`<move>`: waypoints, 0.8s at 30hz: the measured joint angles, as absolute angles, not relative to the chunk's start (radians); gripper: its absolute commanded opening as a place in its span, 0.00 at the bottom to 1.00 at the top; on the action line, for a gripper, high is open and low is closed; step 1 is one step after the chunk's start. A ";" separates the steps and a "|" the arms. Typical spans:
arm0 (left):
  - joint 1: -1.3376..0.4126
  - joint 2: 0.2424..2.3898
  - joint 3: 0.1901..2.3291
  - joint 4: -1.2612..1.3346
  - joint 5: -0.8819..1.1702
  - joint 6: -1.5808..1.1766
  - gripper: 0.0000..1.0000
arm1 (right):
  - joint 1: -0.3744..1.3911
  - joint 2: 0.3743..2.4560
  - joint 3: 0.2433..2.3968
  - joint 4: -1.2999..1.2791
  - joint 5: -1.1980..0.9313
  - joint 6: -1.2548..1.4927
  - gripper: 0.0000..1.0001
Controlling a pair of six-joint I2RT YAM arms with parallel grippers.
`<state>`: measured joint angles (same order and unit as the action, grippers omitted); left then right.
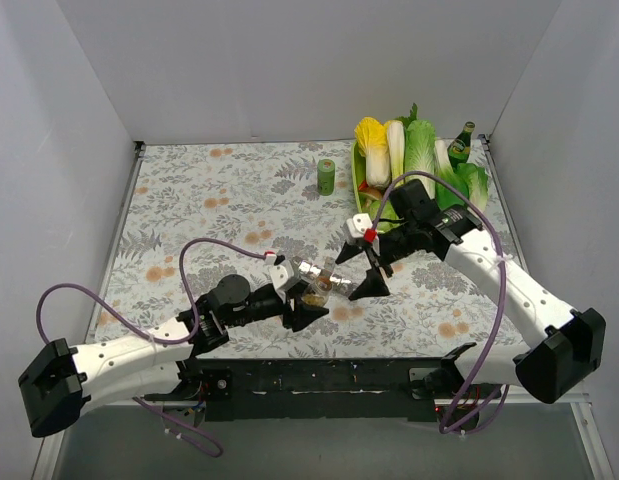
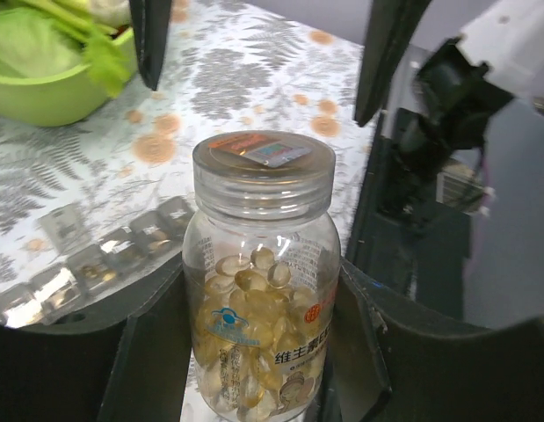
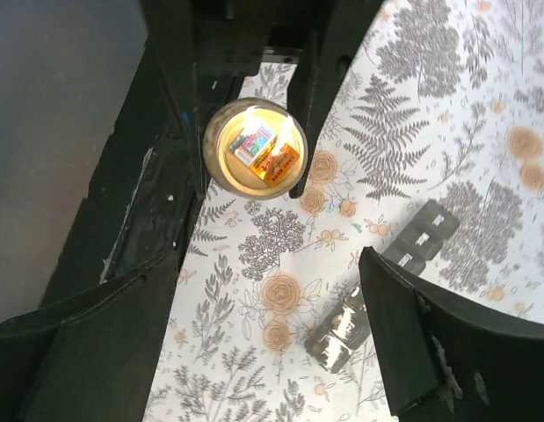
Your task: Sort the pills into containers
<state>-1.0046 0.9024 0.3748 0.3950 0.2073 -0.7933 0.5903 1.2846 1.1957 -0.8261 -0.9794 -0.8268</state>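
The clear pill bottle (image 2: 261,290) carries a label (image 2: 298,356) with dark Chinese characters, of which 维生素 can be read; what follows them turns away around the curve. A red round seal and a blue logo on this label are too small to read. The orange and blue sticker (image 2: 264,151) on the lid (image 2: 263,185) is also not legible.

Pill bottle (image 2: 264,299): clear glossy plastic, smooth; printed see-through film label.
Capsules (image 2: 241,281): translucent amber gel, shiny.
Containers (image 2: 105,259): clear glossy plastic, reflective.
Left fingers (image 2: 403,369): black matt plastic.
Tabletop (image 1: 189,200): matt floral-printed covering.
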 measured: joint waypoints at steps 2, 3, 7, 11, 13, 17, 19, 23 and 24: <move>-1.004 0.879 0.375 0.376 0.277 -0.802 0.00 | 0.591 1.262 1.197 -0.896 -1.007 -0.986 0.93; -1.003 0.871 0.375 0.366 0.308 -0.809 0.00 | 0.591 1.252 1.197 -0.923 -1.021 -1.057 0.93; -1.003 0.884 0.379 0.333 0.459 -0.838 0.00 | 0.620 1.237 1.204 -1.026 -1.089 -1.282 0.92; -1.003 0.952 0.415 0.317 0.585 -0.866 0.00 | 0.682 1.291 1.248 -1.144 -1.140 -1.439 0.90; -1.003 0.978 0.429 0.318 0.623 -0.877 0.00 | 0.711 1.312 1.250 -1.176 -1.151 -1.477 0.88; -1.003 0.995 0.439 0.326 0.659 -0.887 0.00 | 0.762 1.317 1.245 -1.206 -1.155 -1.499 0.84; -1.003 0.997 0.439 0.334 0.667 -0.888 0.00 | 0.775 1.315 1.240 -1.205 -1.156 -1.498 0.79; -1.003 1.010 0.442 0.349 0.674 -0.895 0.00 | 0.792 1.310 1.216 -1.192 -1.150 -1.467 0.68; -1.003 1.010 0.442 0.350 0.675 -0.898 0.00 | 0.794 1.310 1.214 -1.178 -1.148 -1.456 0.62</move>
